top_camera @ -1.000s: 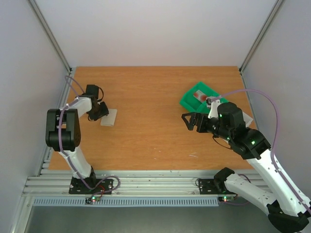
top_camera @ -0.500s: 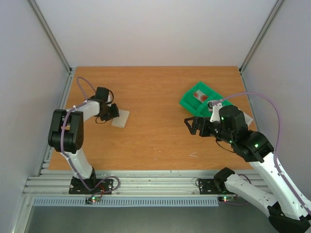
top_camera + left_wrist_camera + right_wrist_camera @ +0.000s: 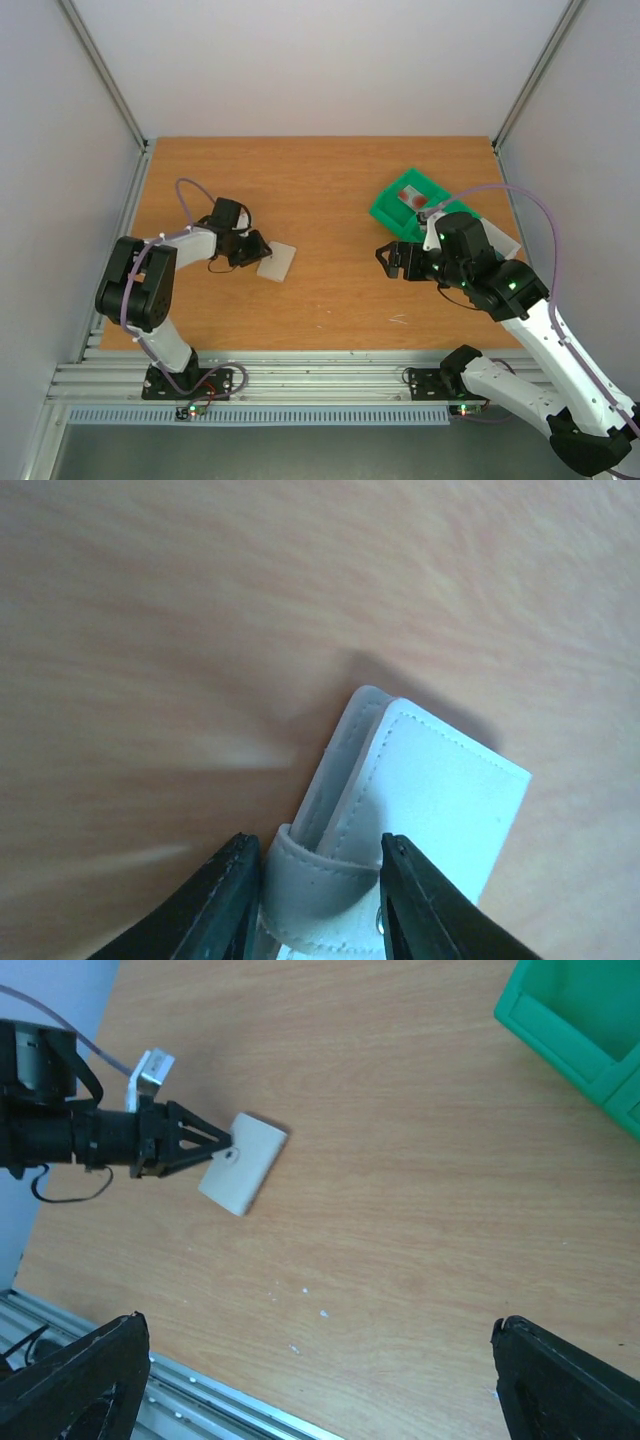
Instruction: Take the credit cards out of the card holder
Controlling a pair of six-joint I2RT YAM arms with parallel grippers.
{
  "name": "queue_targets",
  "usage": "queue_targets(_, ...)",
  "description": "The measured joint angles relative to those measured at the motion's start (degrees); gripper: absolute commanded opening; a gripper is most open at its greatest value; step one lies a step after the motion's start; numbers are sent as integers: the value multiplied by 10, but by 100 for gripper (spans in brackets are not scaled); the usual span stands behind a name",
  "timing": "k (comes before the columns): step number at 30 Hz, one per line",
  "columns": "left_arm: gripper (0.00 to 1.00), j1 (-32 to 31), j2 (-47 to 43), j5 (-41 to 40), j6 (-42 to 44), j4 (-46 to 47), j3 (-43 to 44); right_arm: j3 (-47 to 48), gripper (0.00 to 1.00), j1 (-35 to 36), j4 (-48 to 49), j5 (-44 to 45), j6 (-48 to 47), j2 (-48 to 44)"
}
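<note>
The card holder (image 3: 278,262) is a flat pale whitish case lying on the wooden table, left of centre. My left gripper (image 3: 256,250) is shut on its tab end. In the left wrist view the two black fingers (image 3: 215,900) pinch the strap of the card holder (image 3: 440,790) from both sides. The right wrist view shows the card holder (image 3: 245,1165) with my left gripper (image 3: 205,1145) at its edge. No cards show at the holder. A pinkish-red card (image 3: 407,197) lies in the green tray. My right gripper (image 3: 392,258) hovers open and empty right of centre, its jaws wide apart.
A bright green compartment tray (image 3: 395,212) stands at the back right and shows in the right wrist view (image 3: 570,1020). A white flat piece (image 3: 506,243) lies beside it, partly behind my right arm. Metal rails run along the near edge (image 3: 150,1390).
My left gripper has carried the card holder to the right and a little nearer, turning it. My right arm has lowered slightly.
</note>
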Motion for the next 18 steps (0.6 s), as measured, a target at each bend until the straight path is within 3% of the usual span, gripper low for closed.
queue_targets(5, 34, -23, -9, 89, -60, 84, -55, -32, 77, 0, 30, -25, 17, 12)
queue_targets(12, 35, -73, -35, 120, -112, 113, -100, -109, 47, 0, 139, -78, 46, 93)
queue_targets(18, 37, -80, -72, 123, -137, 104, -126, -158, 36, 0, 252, -112, 83, 180)
